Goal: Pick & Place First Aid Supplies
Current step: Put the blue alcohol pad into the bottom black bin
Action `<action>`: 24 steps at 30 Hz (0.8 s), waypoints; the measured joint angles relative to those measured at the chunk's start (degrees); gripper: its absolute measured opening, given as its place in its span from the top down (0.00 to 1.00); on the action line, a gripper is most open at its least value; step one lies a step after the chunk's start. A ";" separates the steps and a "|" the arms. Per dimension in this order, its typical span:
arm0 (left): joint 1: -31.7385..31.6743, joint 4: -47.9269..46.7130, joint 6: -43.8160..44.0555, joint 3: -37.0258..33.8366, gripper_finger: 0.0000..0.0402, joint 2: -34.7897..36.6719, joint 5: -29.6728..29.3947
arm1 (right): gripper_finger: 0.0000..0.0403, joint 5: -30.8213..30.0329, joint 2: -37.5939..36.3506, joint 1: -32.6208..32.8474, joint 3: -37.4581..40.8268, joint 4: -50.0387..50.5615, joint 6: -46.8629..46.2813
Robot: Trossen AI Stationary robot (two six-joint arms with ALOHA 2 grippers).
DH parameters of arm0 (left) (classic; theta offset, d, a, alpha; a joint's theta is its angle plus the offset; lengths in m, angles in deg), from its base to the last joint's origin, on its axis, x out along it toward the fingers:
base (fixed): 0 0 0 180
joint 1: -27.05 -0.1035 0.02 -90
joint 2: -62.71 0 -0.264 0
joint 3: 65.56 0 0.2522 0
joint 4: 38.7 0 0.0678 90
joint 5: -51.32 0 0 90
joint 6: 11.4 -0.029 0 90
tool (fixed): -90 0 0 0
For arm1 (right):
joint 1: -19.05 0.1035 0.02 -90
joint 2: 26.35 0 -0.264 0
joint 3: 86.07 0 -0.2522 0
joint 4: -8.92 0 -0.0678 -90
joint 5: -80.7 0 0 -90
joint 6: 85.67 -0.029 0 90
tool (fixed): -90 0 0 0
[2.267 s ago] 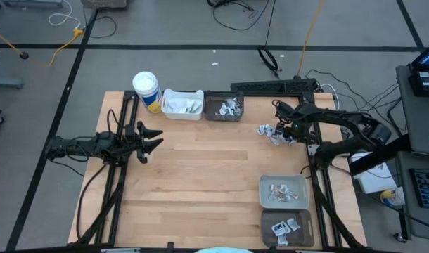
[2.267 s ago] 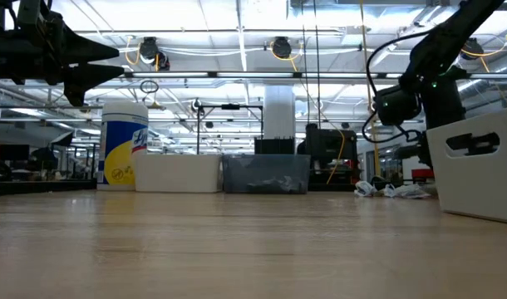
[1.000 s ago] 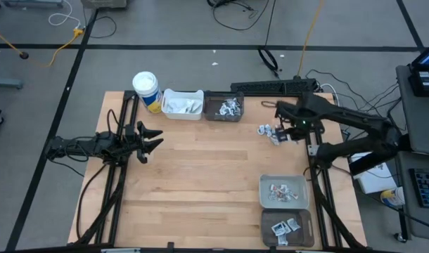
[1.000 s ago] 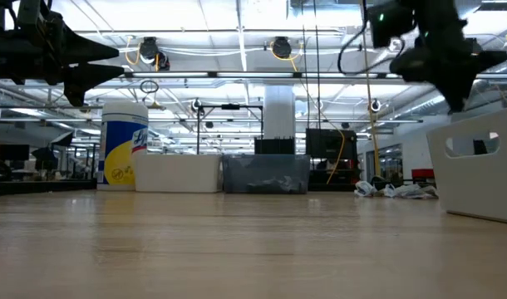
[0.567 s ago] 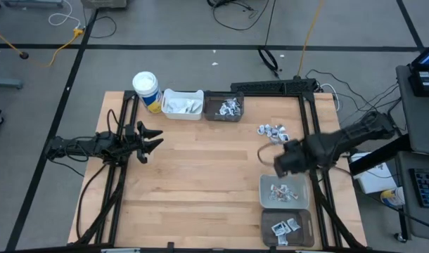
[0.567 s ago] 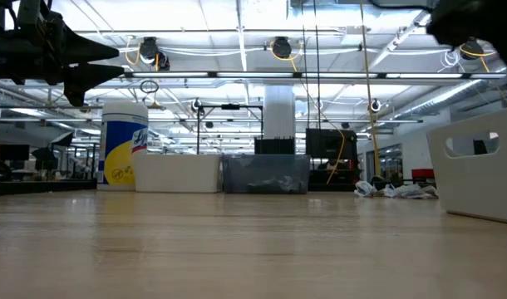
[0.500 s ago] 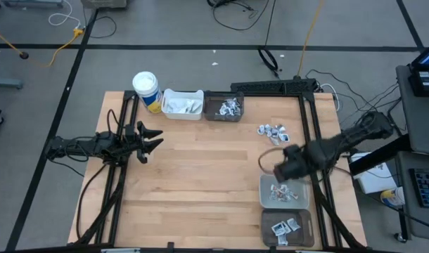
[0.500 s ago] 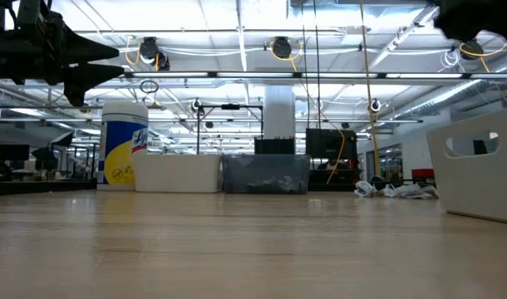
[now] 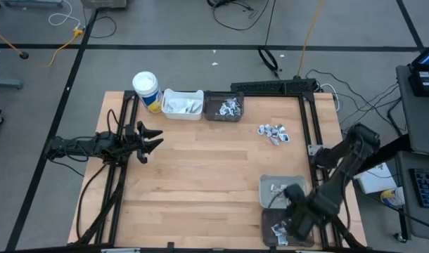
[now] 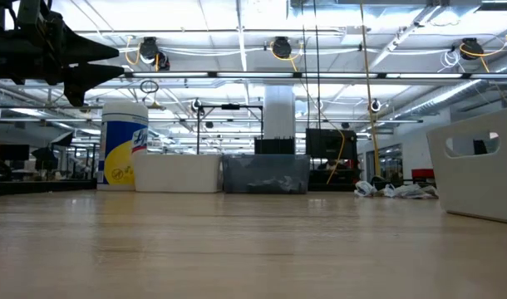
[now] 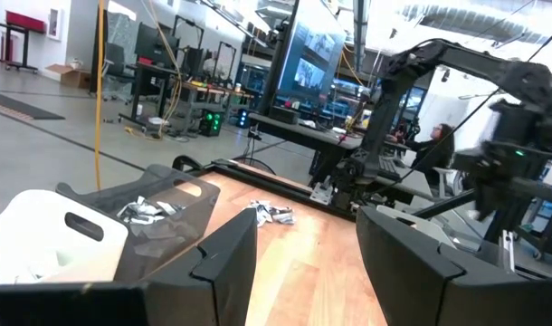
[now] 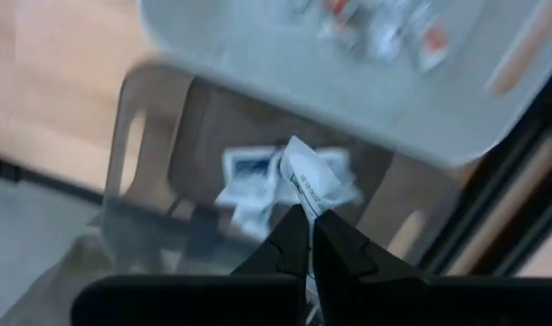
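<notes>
Four bins are seen on the wooden counter (image 9: 200,176) in the high view. At the upper edge, a white bin (image 9: 182,104) is filled with pale, crinkled sachets, and beside it a dark translucent bin (image 9: 223,106) holds small silvery packets. At the lower right, a light grey bin (image 9: 283,190) carries a few small packets with reddish print, and just below it a dark smoky bin (image 9: 274,228) contains flat square packets with blue print. A loose heap of packets (image 9: 274,132) is left on the bare wood at the upper right. A round white canister with a blue and yellow label (image 9: 147,91) is stood at the upper left, next to the white bin.

The right gripper (image 12: 305,220) is held over the dark smoky bin, its jaws pressed together on a thin white packet (image 12: 308,181) that sticks up from the tips. The left gripper (image 9: 152,139) is parked at the left edge of the counter, its jaws spread with nothing between them.
</notes>
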 joint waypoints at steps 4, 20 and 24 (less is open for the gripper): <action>0.00 0.00 0.00 0.00 0.51 0.01 0.00 | 1.00 0.07 4.47 3.77 -2.28 -5.51 -3.81; -0.01 0.00 0.00 0.00 0.51 0.00 0.00 | 1.00 1.27 7.81 6.36 -3.79 -2.80 -4.53; -0.01 0.00 0.00 0.00 0.51 0.02 0.00 | 1.00 1.33 7.83 6.21 -3.79 -2.73 -3.26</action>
